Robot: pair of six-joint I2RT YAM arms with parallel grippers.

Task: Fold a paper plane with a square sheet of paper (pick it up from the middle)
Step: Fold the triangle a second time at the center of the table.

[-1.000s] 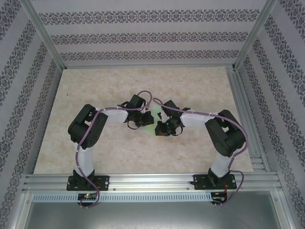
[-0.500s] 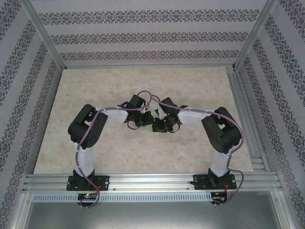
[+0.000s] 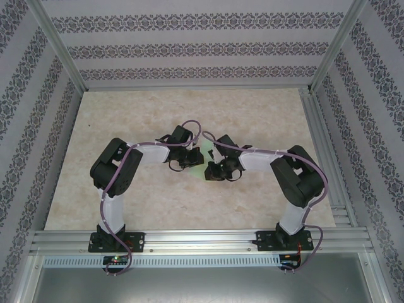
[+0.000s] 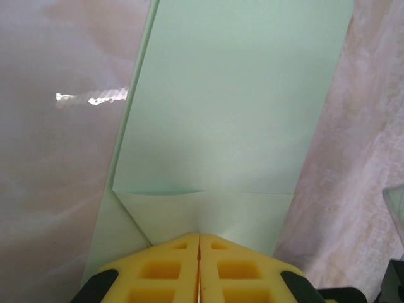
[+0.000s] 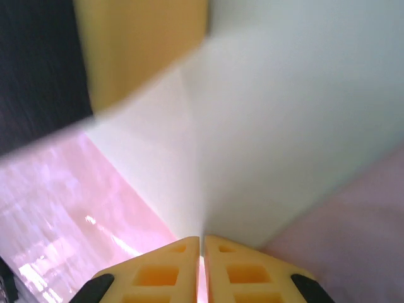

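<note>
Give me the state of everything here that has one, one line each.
paper: partly folded, creases showing, pinched by the left gripper.
left gripper: shut on the paper's edge.
right gripper: part open on the paper at a crease.

You have the paper (image 4: 233,95) pale mint-green, plain, unmarked. Left gripper (image 4: 199,238) and right gripper (image 5: 202,241): yellow, black at the near corners. Table (image 3: 126,196): beige, marbled. Walls (image 3: 189,50): white with grey floral bands. Arms (image 3: 117,167): black and white. Cables (image 3: 189,124): purple.
</note>
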